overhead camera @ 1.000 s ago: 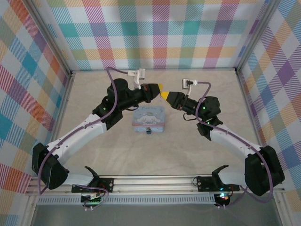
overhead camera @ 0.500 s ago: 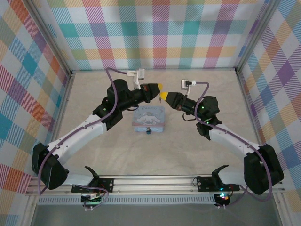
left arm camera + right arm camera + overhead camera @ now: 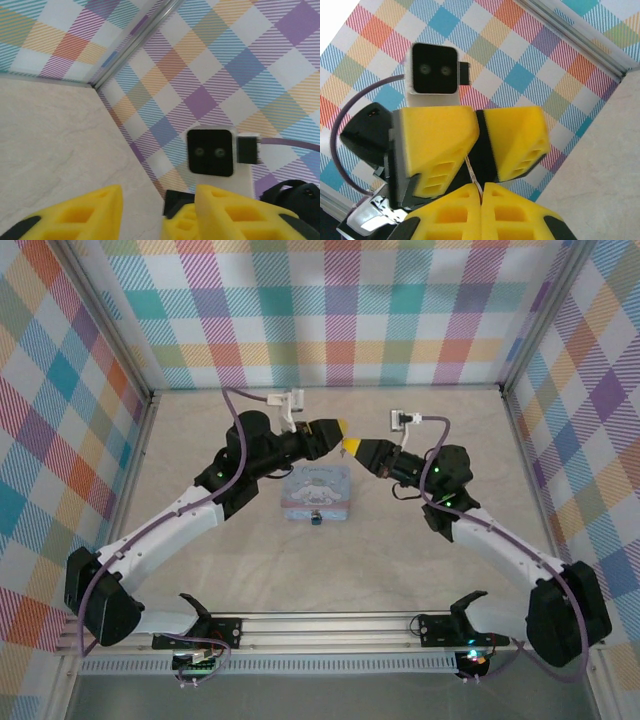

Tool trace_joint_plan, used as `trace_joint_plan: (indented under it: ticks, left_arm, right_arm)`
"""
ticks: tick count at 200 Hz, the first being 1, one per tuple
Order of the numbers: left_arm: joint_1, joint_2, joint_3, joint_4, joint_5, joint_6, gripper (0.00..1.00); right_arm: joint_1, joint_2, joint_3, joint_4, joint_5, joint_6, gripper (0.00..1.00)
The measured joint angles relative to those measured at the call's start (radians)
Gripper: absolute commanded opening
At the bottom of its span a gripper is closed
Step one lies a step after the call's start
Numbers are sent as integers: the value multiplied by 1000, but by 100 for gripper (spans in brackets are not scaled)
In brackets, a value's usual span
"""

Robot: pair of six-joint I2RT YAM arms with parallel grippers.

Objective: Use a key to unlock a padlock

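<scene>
The right gripper (image 3: 481,194) has its yellow jaws pressed together on the thin greyish metal key (image 3: 472,172), a sliver sticking out of the seam between them. In the right wrist view the key's long axis follows the gripper's own line, leaning slightly left. Its free end points into the dark gap between the yellow fingers (image 3: 440,145) of the left gripper (image 3: 337,427), whose jaws stand apart. I cannot tell whether the key touches them. In the top view both gripper tips nearly meet just beyond the far edge of the pastel-blue cartoon-printed tin box (image 3: 317,488). The tiny dark bluish padlock (image 3: 316,518) sits against the box's near edge on the beige table (image 3: 400,560); it is too small to tell which way it points.
</scene>
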Motion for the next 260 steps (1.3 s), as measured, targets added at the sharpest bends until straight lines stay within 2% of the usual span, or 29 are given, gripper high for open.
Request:
trace_joint_plan:
  ticks: [10, 23, 98, 121, 186, 260]
  left_arm:
    - [7, -22, -13, -9, -5, 0, 66]
    - [27, -56, -33, -32, -23, -7, 70]
    - [119, -209, -168, -280, -195, -3, 75]
    - [148, -200, -229, -335, -238, -10, 83]
    - [201, 38, -310, -317, -251, -38, 88]
    - [203, 303, -218, -213, -172, -49, 85]
  right_arm:
    - [0, -34, 0, -45, 2, -33, 0]
    - [-2, -76, 0, -106, 8, -71, 0]
    - [-76, -264, 0, -535, 99, -327, 0]
    - [-77, -276, 0, -650, 158, -410, 0]
    - [-78, -226, 0, -861, 319, -563, 0]
    - [-78, -39, 0, -901, 452, -605, 0]
